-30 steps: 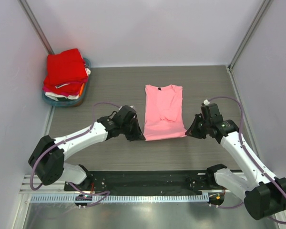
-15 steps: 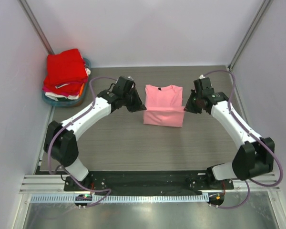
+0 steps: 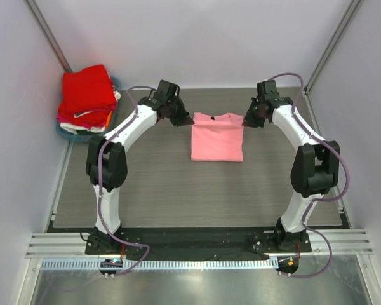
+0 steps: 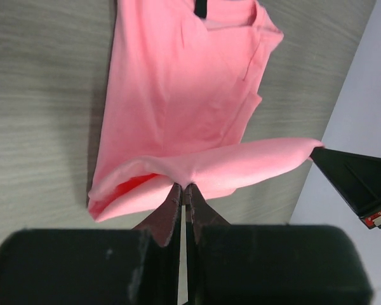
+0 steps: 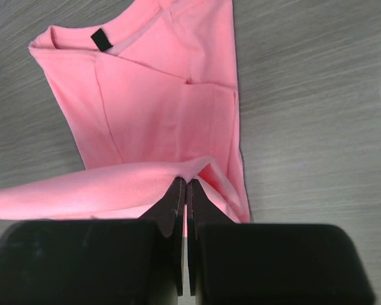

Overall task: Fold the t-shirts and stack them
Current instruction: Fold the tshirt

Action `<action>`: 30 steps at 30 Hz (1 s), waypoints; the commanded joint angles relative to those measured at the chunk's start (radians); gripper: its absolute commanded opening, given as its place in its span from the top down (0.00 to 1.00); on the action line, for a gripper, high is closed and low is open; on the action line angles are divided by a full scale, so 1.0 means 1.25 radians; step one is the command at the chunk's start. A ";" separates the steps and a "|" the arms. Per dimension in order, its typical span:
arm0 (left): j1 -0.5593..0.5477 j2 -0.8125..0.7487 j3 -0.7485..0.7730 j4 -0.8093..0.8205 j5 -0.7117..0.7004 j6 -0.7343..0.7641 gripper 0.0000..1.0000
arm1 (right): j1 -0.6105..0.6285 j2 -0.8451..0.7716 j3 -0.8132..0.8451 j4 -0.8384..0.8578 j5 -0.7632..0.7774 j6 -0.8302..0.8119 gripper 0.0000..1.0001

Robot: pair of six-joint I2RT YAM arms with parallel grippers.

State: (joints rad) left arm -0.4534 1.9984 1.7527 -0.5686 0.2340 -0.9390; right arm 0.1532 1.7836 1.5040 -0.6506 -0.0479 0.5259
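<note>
Left claw: we are clenching our left claw [image 4: 183,187] on a pinch of pink cloth, with the fabric caught between the closed tips.
Right claw: we are clenching our right claw [image 5: 185,183] the same way on the other end of that lifted edge, jaws tight on the cloth.
Held edge: we are holding the edge stretched between the two claws as a raised fold, clear of the layer below it.
Pink t-shirt: the pink t-shirt [image 3: 217,141] is lying on the far middle of the bench. It is folded narrow with the sleeves tucked in, and its lower half is doubled up towards the collar.
Neck label: the black neck label [image 5: 101,39] is showing inside the collar, beyond the edge we are holding.
Arms: we are reaching both arms far across the bench, the left claw by the shirt's far left corner and the right claw by its far right corner.
Bench: the grey wood-grain bench [image 3: 178,190] is carrying the shirt.
Stack: a stack of t-shirts [image 3: 82,121] is sitting in the far left corner, well apart from the pink one. A red t-shirt [image 3: 86,89] is on top, and magenta, orange and white edges are showing beneath.
Tray: the teal tray [image 3: 116,84] is lying under the stack, its rim peeking out.
</note>
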 commanded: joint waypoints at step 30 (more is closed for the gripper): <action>0.074 0.391 0.401 0.246 0.183 -0.178 0.99 | -0.089 0.273 0.299 0.022 -0.057 0.020 0.99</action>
State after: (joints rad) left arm -0.3611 2.5282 2.2574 -0.3645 0.4423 -1.1393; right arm 0.0505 2.1853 1.8629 -0.6434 -0.1188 0.5472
